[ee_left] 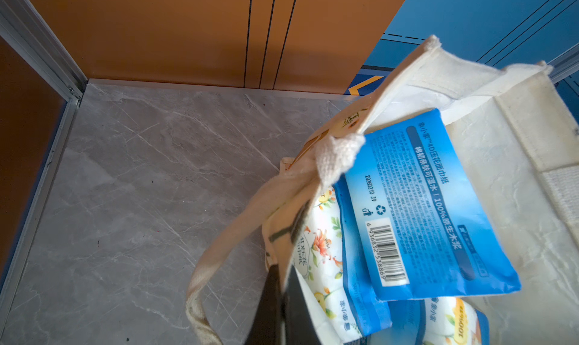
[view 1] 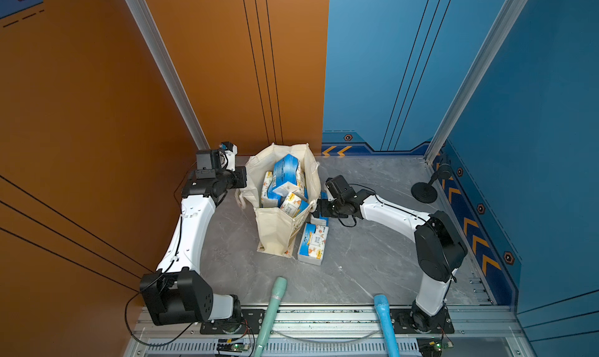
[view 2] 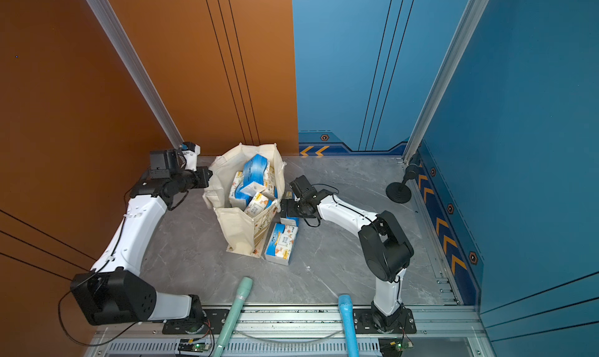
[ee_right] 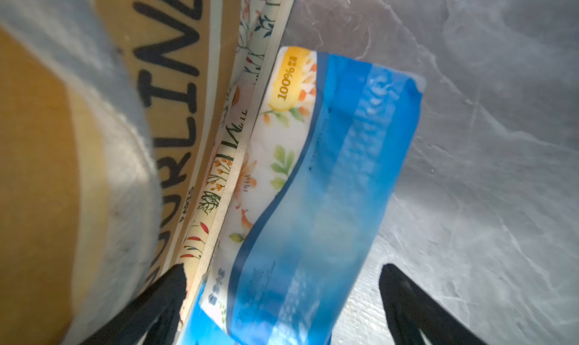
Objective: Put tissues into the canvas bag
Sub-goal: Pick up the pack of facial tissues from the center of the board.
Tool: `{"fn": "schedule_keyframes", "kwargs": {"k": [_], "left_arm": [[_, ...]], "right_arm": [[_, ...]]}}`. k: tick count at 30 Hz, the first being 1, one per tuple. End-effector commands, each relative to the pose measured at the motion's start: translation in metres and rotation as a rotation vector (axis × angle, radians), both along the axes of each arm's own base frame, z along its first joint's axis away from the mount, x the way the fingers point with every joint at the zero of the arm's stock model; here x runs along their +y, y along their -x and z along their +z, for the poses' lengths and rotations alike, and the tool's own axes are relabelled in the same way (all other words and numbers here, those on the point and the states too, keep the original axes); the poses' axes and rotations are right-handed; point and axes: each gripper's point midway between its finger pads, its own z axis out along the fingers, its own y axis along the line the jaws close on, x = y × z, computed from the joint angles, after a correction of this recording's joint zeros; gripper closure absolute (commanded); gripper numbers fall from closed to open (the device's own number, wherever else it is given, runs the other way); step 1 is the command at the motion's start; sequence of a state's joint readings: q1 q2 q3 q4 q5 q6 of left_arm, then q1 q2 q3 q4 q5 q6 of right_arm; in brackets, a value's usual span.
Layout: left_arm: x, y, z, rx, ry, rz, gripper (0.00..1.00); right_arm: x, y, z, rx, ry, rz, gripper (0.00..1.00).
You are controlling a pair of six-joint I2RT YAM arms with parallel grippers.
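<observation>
Both top views look down on the whole desk (view 1: 372, 261); wrist views sit close beside the canvas bag (ee_left: 513, 139).

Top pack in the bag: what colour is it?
Pack: blue, white print, barcode; left wrist view.

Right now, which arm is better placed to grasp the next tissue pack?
Right arm: its open jaws straddle a tissue pack beside the canvas bag; the left arm holds the bag's rim.
</observation>
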State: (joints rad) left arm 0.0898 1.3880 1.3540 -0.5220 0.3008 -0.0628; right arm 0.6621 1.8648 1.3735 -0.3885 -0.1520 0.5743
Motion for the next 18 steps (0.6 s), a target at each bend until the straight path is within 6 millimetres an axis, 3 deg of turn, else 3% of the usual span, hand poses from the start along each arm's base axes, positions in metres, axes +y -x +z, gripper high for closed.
{"fn": "schedule_keyframes", "kwargs": {"k": [1, 9, 14, 18], "left_arm": [[0.000, 0.000, -0.003, 0.009, 0.025, -0.003, 1.00], [0.000, 0.000, -0.004, 0.010, 0.028, -0.004, 1.00], [0.002, 0.000, -0.004, 0.011, 0.027, 0.002, 1.00], [0.002, -0.001, -0.005, 0.014, 0.033, 0.001, 1.00]], "right_arm": [[0.008, -0.010, -0.003, -0.010, 0.011, -0.026, 0.00], [0.014, -0.020, -0.024, -0.013, 0.061, -0.046, 0.00], [-0.009, -0.020, -0.038, -0.002, 0.180, -0.085, 0.05], [-0.027, -0.018, -0.031, -0.021, 0.209, -0.109, 0.15]]}}
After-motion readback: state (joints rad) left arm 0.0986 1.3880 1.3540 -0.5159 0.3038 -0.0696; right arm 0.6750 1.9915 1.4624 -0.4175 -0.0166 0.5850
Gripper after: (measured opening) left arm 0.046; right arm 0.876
